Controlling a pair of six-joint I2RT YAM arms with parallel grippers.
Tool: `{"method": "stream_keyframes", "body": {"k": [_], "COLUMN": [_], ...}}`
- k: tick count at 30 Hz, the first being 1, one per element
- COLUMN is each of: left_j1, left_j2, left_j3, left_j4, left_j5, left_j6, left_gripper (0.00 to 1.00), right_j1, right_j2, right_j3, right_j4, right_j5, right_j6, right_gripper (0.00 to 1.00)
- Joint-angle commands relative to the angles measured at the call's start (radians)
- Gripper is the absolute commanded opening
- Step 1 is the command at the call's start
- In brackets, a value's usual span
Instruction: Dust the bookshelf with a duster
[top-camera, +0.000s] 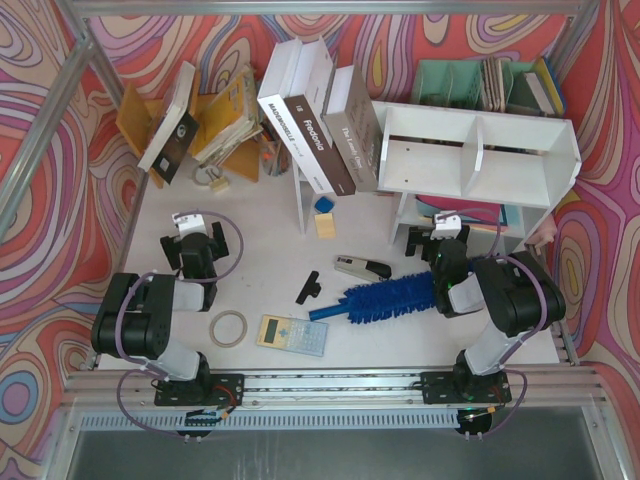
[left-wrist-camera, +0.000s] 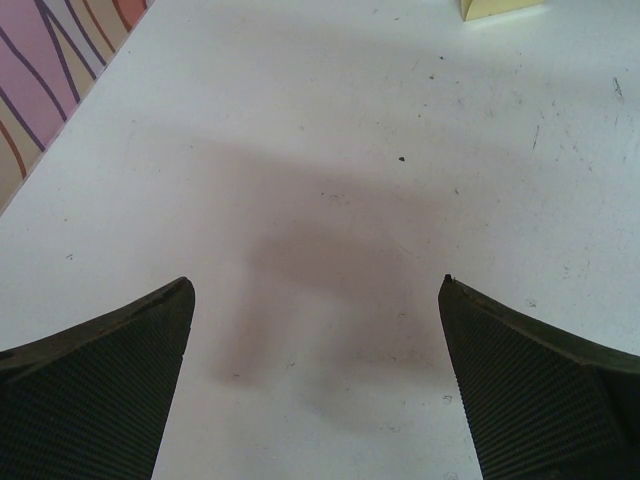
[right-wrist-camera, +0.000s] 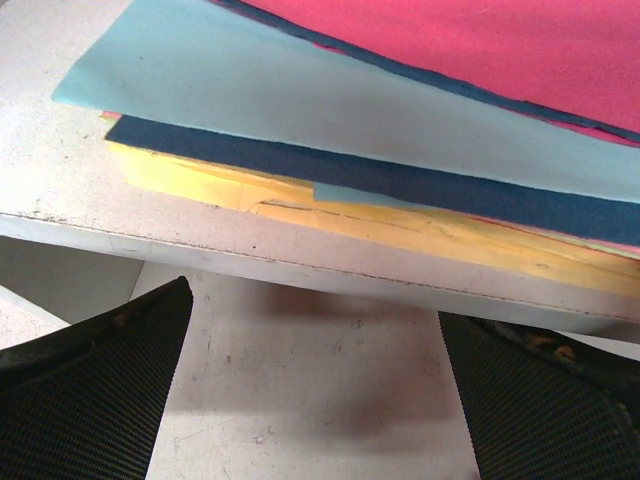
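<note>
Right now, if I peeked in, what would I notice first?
The swirly pink and orange walls all around jump out first. Then comes the fluffy blue duster, lying on the table towards the front right. Behind it, at the back right, stands the white bookshelf.

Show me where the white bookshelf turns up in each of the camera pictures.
Top external: the bookshelf stands at the upper right.
Left wrist: not in it, only bare table.
Right wrist: its lower board crosses the middle, just beyond the right gripper.
Shared landmark, top and right wrist: the pink and blue sheets on the lower tier.
</note>
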Motion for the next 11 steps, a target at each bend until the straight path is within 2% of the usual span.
{"method": "stream_keyframes", "body": {"k": [1,11], "left_j1": [0.005,0.006], "left_j2": [-0.003,-0.003], "left_j3": [0.007,0.007], "left_j4": [0.005,0.005], "left_j5": [0.01,0.01], "left_j6": [-0.014,-0.013], "left_gripper": [0.98,0.98], "right_j1": [-0.006,-0.008], "right_j2": [0.001,0.002], "right_j3": [0.012,0.017], "right_j4": [0.007,0.0], "right_j5": [0.0,-0.005], "right_j6": [0.001,0.002], "right_gripper": [0.99,0.99]}}
